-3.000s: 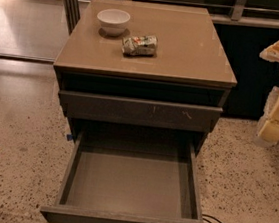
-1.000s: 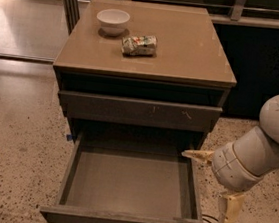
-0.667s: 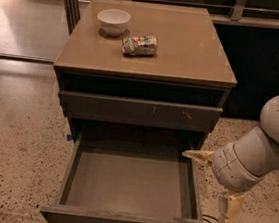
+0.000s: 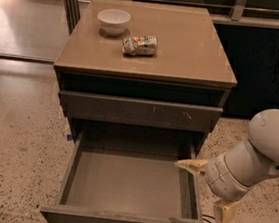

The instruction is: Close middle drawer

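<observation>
Middle drawer: the wide, shallow grey-brown drawer [image 4: 126, 185] stood pulled fully out, showing its grey tray-like inside.
Gripper: the cream two-finger gripper [image 4: 198, 199] hung by the drawer's right wall, fingers spread wide, holding nothing.
Cabinet top: small white bowl [image 4: 113, 20] near a crumpled packet [image 4: 139, 45].

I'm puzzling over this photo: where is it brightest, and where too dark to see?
Camera view: soft sheen on the cabinet top; black shadow in the gap above the open drawer's back; the pale end effector, open beside the drawer's right wall, is evenly lit.
</observation>
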Tool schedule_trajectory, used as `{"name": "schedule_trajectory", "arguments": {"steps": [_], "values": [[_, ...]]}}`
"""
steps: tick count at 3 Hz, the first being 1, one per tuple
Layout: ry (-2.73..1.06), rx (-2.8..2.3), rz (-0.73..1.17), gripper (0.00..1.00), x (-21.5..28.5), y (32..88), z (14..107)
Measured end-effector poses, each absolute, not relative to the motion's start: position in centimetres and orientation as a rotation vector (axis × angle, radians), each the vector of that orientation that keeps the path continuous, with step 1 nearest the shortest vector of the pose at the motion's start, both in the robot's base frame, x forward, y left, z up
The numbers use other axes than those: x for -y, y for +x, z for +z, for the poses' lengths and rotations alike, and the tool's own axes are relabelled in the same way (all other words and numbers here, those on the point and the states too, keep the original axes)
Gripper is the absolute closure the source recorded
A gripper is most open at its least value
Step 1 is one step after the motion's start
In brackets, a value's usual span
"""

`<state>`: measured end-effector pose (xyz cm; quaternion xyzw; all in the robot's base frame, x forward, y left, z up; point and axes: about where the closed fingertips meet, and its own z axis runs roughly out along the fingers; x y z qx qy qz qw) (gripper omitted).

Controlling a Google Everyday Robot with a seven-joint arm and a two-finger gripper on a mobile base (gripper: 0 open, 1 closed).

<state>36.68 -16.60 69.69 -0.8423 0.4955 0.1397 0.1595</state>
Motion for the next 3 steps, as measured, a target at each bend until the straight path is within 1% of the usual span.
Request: {"name": "schedule_trajectory", "arguments": {"steps": [1,2,3], "values": [[-2.463,-1.279,0.432,0.0,16.2,35.4,64.9],[-2.518,-1.139,0.471,0.19,15.4,34.0,60.2],[-2.55,-1.039,0.502,0.42,15.6,33.4,55.3]]}}
